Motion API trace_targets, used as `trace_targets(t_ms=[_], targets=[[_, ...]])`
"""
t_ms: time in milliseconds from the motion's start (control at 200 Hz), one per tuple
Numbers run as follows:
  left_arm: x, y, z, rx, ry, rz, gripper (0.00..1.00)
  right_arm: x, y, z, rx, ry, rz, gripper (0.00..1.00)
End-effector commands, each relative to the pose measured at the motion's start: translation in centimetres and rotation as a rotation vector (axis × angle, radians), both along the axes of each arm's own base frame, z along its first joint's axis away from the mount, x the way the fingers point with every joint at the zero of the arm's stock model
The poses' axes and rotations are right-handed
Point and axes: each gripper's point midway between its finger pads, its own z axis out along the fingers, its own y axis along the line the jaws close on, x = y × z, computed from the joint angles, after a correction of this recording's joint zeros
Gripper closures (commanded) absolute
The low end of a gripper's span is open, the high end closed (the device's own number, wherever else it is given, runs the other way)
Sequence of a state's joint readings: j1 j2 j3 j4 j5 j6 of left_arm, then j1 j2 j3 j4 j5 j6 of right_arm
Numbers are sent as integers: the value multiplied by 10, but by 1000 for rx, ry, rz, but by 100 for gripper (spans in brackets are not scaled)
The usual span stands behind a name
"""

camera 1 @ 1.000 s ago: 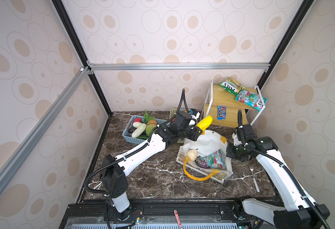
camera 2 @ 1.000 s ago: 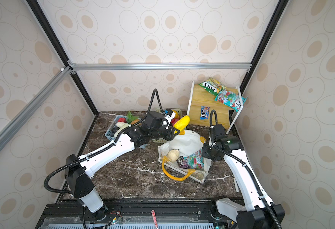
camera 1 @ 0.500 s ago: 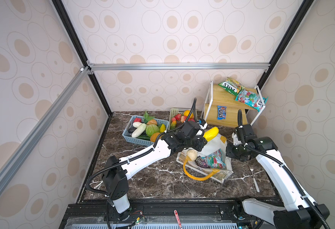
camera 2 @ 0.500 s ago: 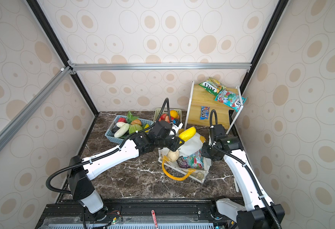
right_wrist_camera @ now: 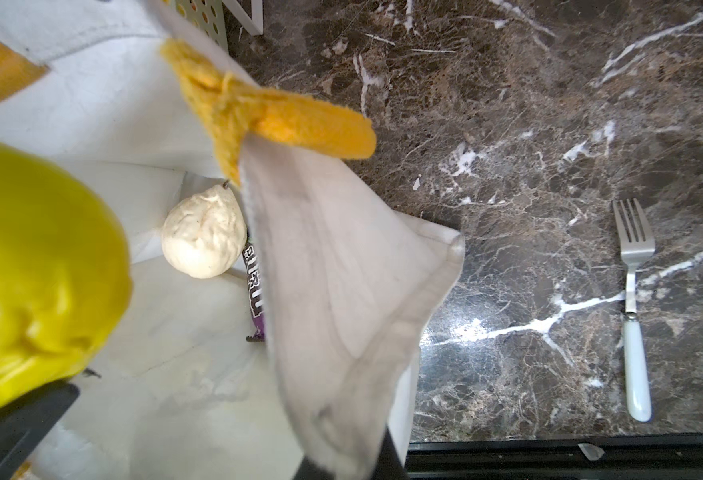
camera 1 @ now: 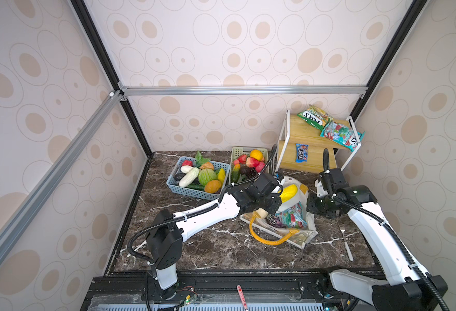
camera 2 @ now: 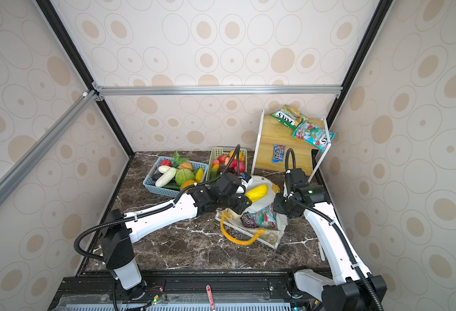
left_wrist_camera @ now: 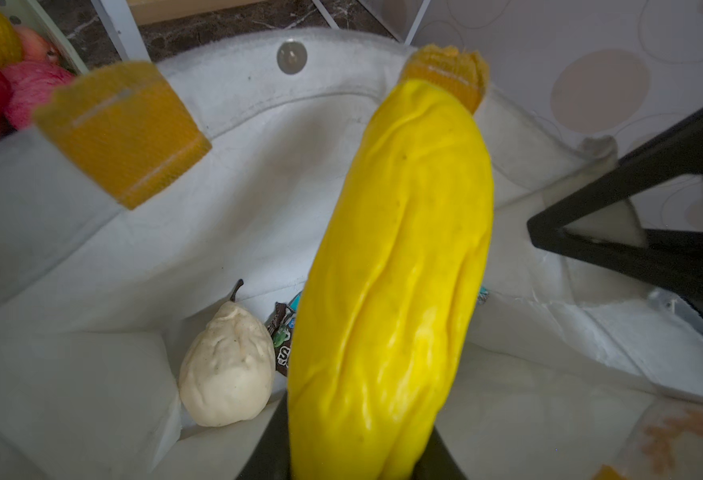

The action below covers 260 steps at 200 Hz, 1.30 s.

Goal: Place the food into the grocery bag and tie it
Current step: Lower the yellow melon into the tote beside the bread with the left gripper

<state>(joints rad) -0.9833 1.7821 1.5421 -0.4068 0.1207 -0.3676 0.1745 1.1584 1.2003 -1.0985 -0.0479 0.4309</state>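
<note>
The white grocery bag (camera 1: 299,188) with yellow-orange handles (camera 1: 264,239) lies open right of the table's middle. My left gripper (camera 1: 275,199) is shut on a long yellow vegetable (left_wrist_camera: 395,270), held in the bag's mouth (left_wrist_camera: 258,137); both top views show it (camera 2: 256,192). My right gripper (right_wrist_camera: 350,461) is shut on the bag's side wall (right_wrist_camera: 341,291), holding it up at the bag's right edge (camera 1: 311,206). Inside lie a white pear (left_wrist_camera: 225,374), a teal packet (camera 1: 291,219) and a dark purple packet (right_wrist_camera: 255,291).
A blue basket (camera 1: 192,191) and a green basket (camera 1: 235,153) of fruit and vegetables stand at the back. A wooden shelf rack (camera 1: 310,161) with snack packets is at the back right. A fork (right_wrist_camera: 634,299) lies on the marble right of the bag.
My left arm has carried the yellow vegetable from beside the baskets forward and down into the bag's mouth. The right arm has kept still, holding the bag's wall.
</note>
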Motion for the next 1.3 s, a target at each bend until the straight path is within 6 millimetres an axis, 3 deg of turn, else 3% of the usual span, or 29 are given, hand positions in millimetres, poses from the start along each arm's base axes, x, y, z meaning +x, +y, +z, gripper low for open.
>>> trace_targets(t_ms=[0,1295], targets=[[-3,0,-14,61,-8,-22,68,-1,1,3,15,-8,-9,91],[7,-3,-109,251,69,0,57,-4,1,4,23,-26,-17,91]])
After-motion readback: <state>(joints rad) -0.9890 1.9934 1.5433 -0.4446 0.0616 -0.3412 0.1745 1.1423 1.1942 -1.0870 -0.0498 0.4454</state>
